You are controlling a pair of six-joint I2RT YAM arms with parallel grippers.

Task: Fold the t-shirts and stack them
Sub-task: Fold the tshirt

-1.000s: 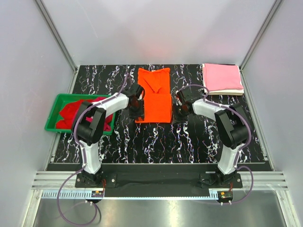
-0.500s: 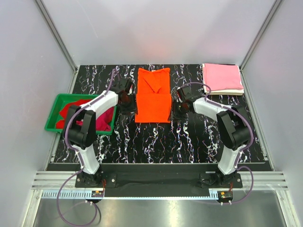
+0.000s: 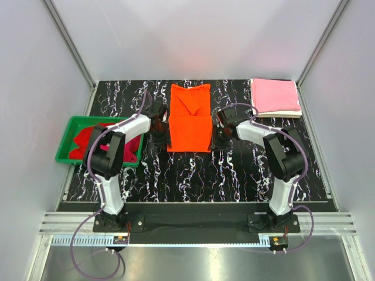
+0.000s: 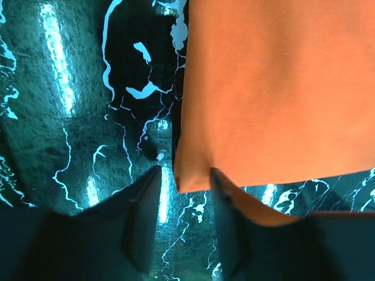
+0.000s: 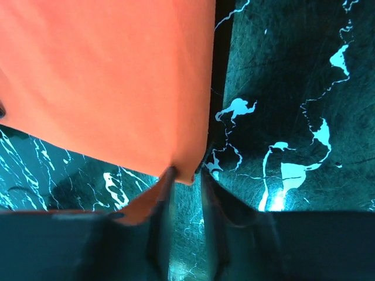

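The bright orange t-shirt (image 3: 189,126) lies partly folded in the middle of the black marbled table, its near half doubled over. My left gripper (image 3: 160,132) is open at the shirt's near left corner (image 4: 180,182), which lies between its jaws (image 4: 183,172). My right gripper (image 3: 220,134) is at the near right corner (image 5: 190,174), jaws (image 5: 187,172) narrowly open with the corner tip in the gap. The pink t-shirt (image 3: 275,95) lies folded on the cream-white one (image 3: 282,115) at the back right. The red (image 3: 87,138) and crimson (image 3: 130,150) shirts lie in the bin.
A green plastic bin (image 3: 63,147) stands at the left table edge, behind my left arm. Grey walls and metal posts close in the back and sides. Bare tabletop (image 3: 193,175) lies between the orange shirt and the arm bases.
My left gripper swung left away from the shirt, then came back to its near left corner. My right gripper shifted slightly along the shirt's right edge. The shirt has not moved.
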